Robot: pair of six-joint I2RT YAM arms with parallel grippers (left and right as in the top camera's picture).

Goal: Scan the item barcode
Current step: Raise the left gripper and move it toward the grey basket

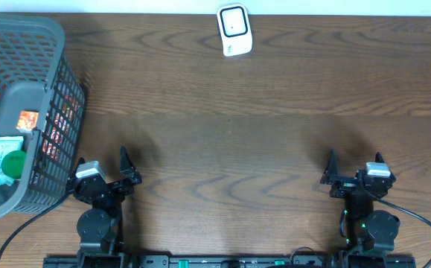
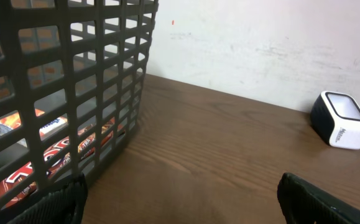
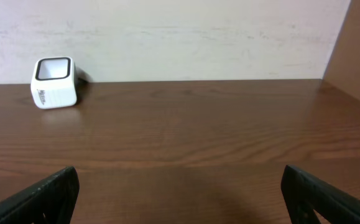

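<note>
Grey basket (image 1: pixel 59 45) sits on the wood table (image 1: pixel 222 149). Packs (image 1: pixel 5 160) lie inside the basket, one with a green lid. The white scanner (image 1: pixel 234 30) stands well away from the basket. The left gripper (image 1: pixel 102 158), just beside the basket, and the right gripper (image 1: pixel 356 158), far from it, are wide open and hold nothing.

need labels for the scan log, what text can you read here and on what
No text reads clearly.
Scanner: small dark print on its white side, too small to read.
Packets in the basket: red and white print, blurred behind the mesh.
</note>
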